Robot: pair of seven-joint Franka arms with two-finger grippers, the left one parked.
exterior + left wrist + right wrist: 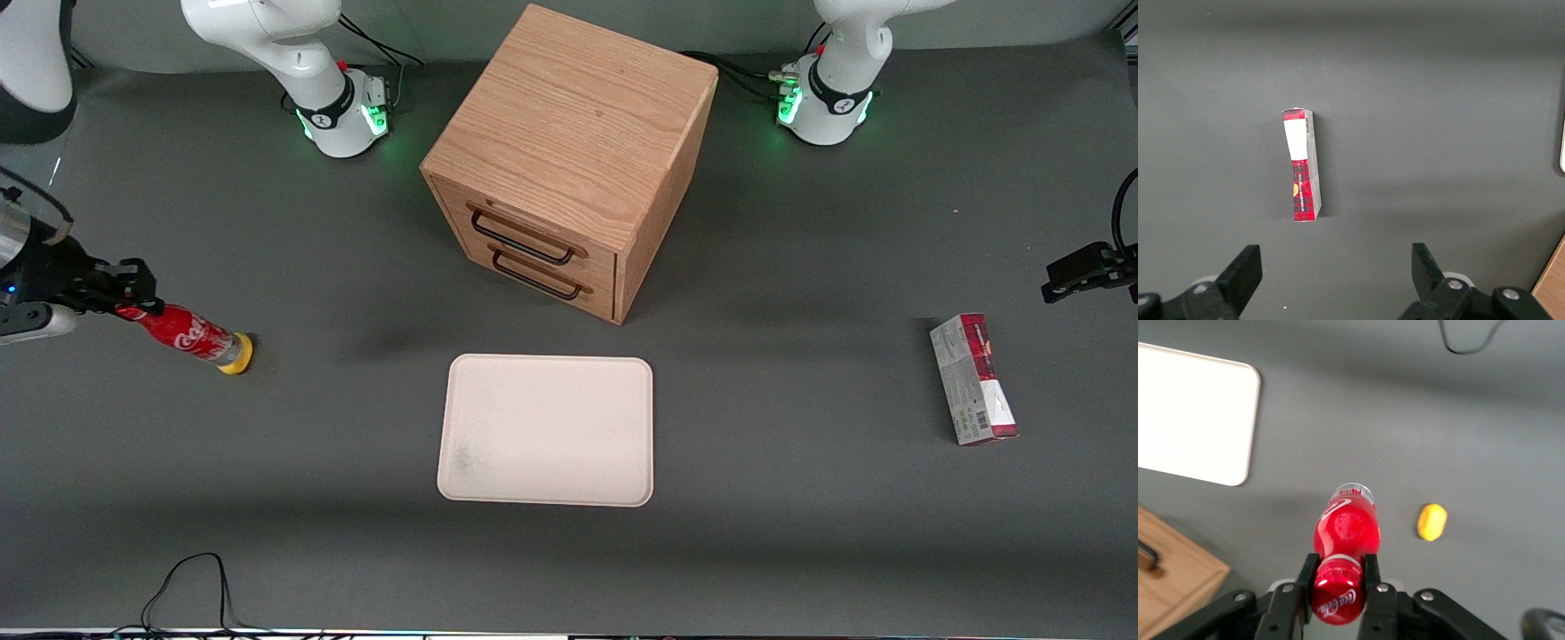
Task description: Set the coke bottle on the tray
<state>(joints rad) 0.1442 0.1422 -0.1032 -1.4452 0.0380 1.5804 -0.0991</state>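
The coke bottle [187,331] is a slim red bottle with white script. My right gripper [132,300] is shut on its red cap and holds it near the working arm's end of the table. In the right wrist view the fingers [1305,577] clamp the cap, and the bottle [1346,527] hangs from my gripper [1338,572] above the grey mat. The cream tray [547,431] lies flat and bare in front of the wooden drawer cabinet, well apart from the bottle. It also shows in the right wrist view [1191,413].
A small yellow object [236,355] lies on the mat by the bottle's base, also in the right wrist view [1431,521]. The wooden drawer cabinet [569,160] stands mid-table. A red-and-grey carton [973,378] lies toward the parked arm's end. A black cable [191,587] lies at the front edge.
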